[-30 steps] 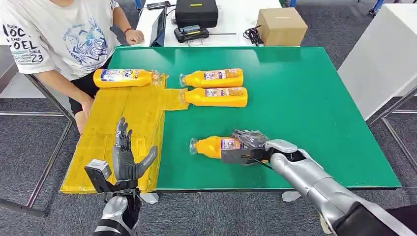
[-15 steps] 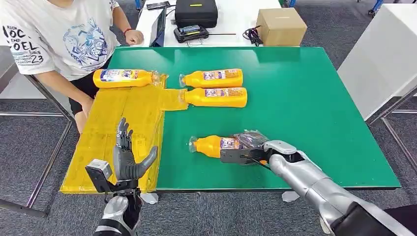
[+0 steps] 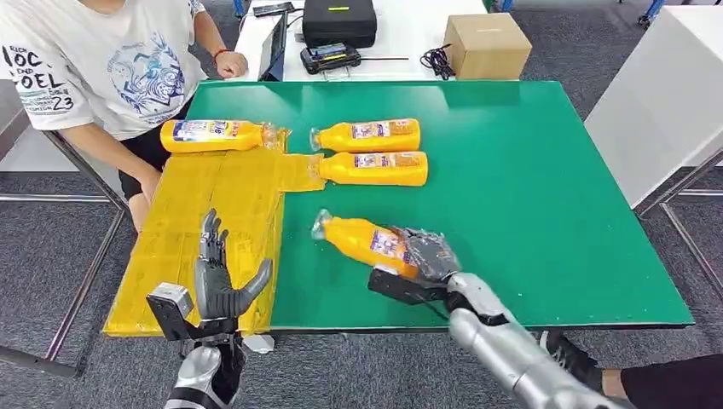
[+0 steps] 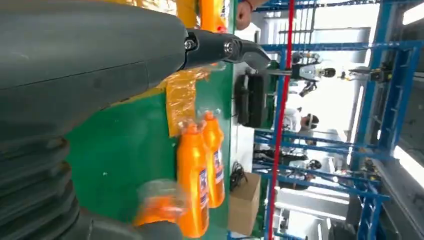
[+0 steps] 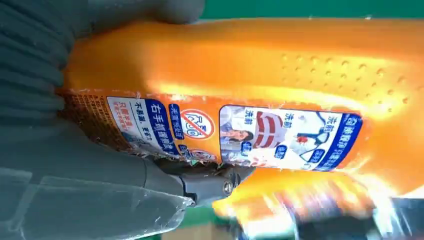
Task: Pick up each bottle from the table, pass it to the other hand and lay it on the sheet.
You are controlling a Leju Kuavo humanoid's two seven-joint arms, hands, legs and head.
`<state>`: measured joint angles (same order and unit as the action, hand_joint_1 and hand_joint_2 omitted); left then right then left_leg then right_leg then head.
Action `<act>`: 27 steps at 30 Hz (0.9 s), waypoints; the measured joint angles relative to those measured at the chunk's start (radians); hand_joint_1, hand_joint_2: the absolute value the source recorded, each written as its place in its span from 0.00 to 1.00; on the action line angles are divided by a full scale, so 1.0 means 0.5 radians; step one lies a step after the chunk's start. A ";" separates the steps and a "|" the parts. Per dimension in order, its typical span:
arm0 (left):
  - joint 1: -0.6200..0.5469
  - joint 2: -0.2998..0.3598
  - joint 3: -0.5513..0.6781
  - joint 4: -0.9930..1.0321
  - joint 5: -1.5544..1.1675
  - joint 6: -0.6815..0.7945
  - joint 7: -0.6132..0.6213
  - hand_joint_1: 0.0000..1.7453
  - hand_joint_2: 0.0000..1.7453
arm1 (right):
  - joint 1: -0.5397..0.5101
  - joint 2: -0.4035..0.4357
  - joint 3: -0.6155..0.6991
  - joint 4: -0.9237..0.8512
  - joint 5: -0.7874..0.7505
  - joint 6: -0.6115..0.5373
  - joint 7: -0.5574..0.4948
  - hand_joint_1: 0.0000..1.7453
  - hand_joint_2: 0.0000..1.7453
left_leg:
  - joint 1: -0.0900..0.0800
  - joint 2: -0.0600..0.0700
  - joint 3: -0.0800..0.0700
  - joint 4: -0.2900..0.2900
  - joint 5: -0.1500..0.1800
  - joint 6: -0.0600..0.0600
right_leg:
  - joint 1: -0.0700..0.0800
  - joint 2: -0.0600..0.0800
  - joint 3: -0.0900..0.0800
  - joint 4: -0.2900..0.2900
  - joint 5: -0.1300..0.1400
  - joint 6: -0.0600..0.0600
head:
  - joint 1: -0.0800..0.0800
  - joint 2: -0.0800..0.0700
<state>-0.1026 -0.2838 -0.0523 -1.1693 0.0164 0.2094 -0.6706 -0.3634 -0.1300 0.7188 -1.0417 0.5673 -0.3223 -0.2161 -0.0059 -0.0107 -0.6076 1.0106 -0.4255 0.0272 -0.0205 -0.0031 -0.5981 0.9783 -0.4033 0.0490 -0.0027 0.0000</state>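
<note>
**Second bottle being gripped, handover not yet made**

One bottle [image 3: 213,135] is lying on the yellow sheet [image 3: 205,239] at its far end; judged from this, one placement is done. Two bottles [image 3: 368,136] [image 3: 375,168] are waiting side by side on the green table [image 3: 546,187], their caps toward the sheet. The held bottle [image 3: 367,241] is being clasped around its base end by the right hand [image 3: 422,256], near the table's front edge. Its long axis is being held diagonally, cap aimed toward the sheet and away from the robot. The left hand [image 3: 217,277] is being held upright over the sheet's near edge, fingers spread, holding nothing.
</note>
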 measured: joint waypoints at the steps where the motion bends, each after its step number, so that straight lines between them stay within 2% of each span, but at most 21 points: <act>1: 0.014 -0.004 0.000 -0.018 -0.005 0.002 0.004 0.00 1.00 | 0.093 0.058 -0.121 -0.118 0.006 -0.152 -0.087 1.00 1.00 | 0.001 -0.002 -0.004 0.000 0.001 0.000 | 0.001 -0.001 -0.002 0.000 -0.001 -0.001 | 0.002 0.000; 3: 0.043 -0.009 0.001 -0.056 0.004 0.004 0.019 0.00 1.00 | 0.243 0.174 -0.366 -0.373 -0.028 -0.342 -0.231 1.00 1.00 | 0.002 -0.006 -0.004 0.000 0.000 -0.001 | 0.001 -0.003 -0.003 0.000 -0.002 -0.001 | 0.001 0.000; 5: 0.059 -0.014 -0.001 -0.079 0.016 0.005 0.029 0.00 1.00 | 0.350 0.249 -0.549 -0.564 -0.051 -0.398 -0.314 1.00 1.00 | 0.002 -0.007 -0.005 -0.001 0.000 -0.001 | 0.001 -0.004 -0.002 0.000 -0.003 -0.001 | 0.002 0.000; 8: 0.064 -0.020 -0.005 -0.098 0.024 0.005 0.038 0.00 1.00 | 0.461 0.308 -0.729 -0.732 -0.079 -0.410 -0.363 1.00 1.00 | -0.002 -0.006 -0.006 -0.001 0.000 0.000 | -0.002 -0.003 -0.003 -0.001 -0.002 0.000 | 0.004 0.000; 12: 0.064 -0.020 -0.043 -0.114 0.097 -0.065 0.104 0.00 1.00 | 0.595 0.425 -0.928 -0.893 -0.239 -0.575 -0.659 1.00 1.00 | -0.004 -0.007 -0.004 0.000 0.000 0.001 | -0.005 -0.004 -0.002 -0.002 -0.002 0.000 | 0.002 0.000; 17: 0.065 -0.020 -0.107 -0.130 0.182 -0.123 0.176 0.00 1.00 | 0.709 0.510 -1.094 -0.991 -0.304 -0.586 -0.781 1.00 1.00 | -0.004 -0.005 -0.004 0.000 0.000 0.001 | -0.005 -0.002 -0.002 -0.002 -0.001 0.001 | 0.002 0.000; 22: 0.068 -0.020 -0.162 -0.141 0.253 -0.192 0.249 0.00 1.00 | 0.743 0.557 -1.176 -1.013 -0.319 -0.573 -0.804 1.00 1.00 | -0.003 -0.003 -0.004 0.000 0.000 0.001 | -0.004 -0.002 -0.002 -0.002 -0.001 0.001 | 0.002 0.000; 27: 0.069 -0.018 -0.220 -0.146 0.402 -0.398 0.370 0.00 1.00 | 0.766 0.583 -1.198 -0.972 -0.340 -0.370 -0.837 1.00 1.00 | -0.003 -0.002 -0.004 0.000 0.000 0.001 | -0.004 -0.002 -0.002 -0.002 -0.001 0.000 | 0.003 0.000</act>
<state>-0.0679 -0.2930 -0.1625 -1.2421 0.2175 0.0102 -0.4856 0.0197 0.1614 0.1198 -1.5278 0.3971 -0.5073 -0.6344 -0.0077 -0.0116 -0.6097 1.0104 -0.4257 0.0276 -0.0225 -0.0042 -0.5992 0.9773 -0.4040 0.0492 -0.0011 0.0000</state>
